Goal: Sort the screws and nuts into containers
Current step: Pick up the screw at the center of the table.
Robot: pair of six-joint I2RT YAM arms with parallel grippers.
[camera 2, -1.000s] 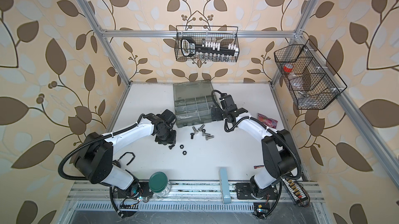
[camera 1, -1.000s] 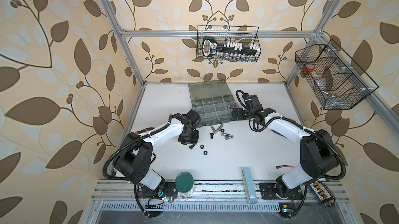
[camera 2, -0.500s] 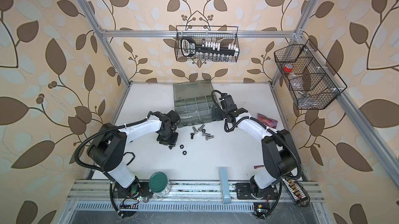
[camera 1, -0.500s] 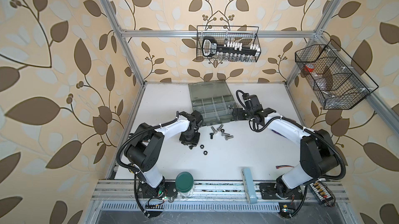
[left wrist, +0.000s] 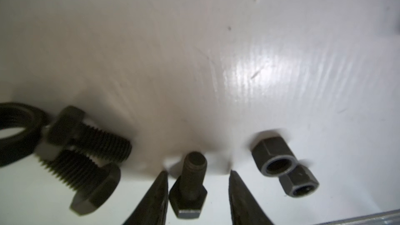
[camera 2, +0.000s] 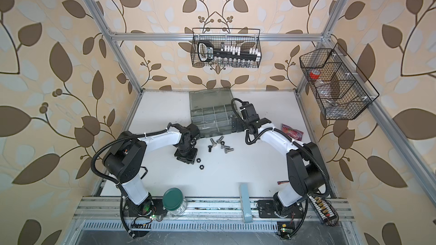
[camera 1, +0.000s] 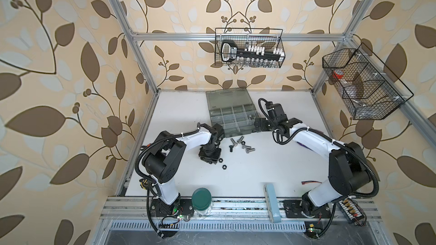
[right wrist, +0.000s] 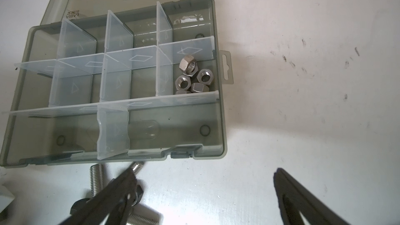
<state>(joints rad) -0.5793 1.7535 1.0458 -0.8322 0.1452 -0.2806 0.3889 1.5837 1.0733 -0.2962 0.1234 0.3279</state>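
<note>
Down near the middle of the white table [camera 1: 259,173], the left gripper [camera 1: 210,159] points at the surface. Its fingers [left wrist: 154,198] stand narrowly apart on either side of a short black screw [left wrist: 188,189] that lies flat between them. A gap shows beside the screw's shank, so nothing is clamped. In the left wrist view two more black screws [left wrist: 86,139] lie side by side, head to tail and touching, next to a larger black nut [left wrist: 15,130]. On the gripper's other side two small dark nuts [left wrist: 272,156] lie close together.

In both top views a loose cluster of silver screws [camera 1: 247,147] lies just before the near edge of the organizer case [camera 1: 233,118]. Two black nuts [camera 1: 224,167] lie just beside the left gripper.

The case lies open toward the table's far edge, its lid laid back. The right gripper [right wrist: 204,170] hovers at the case's near right corner, fingers spread wide with only bare table between them. Silver nuts [right wrist: 190,76] are heaped in the middle row's end compartment on the case's right side.
</note>
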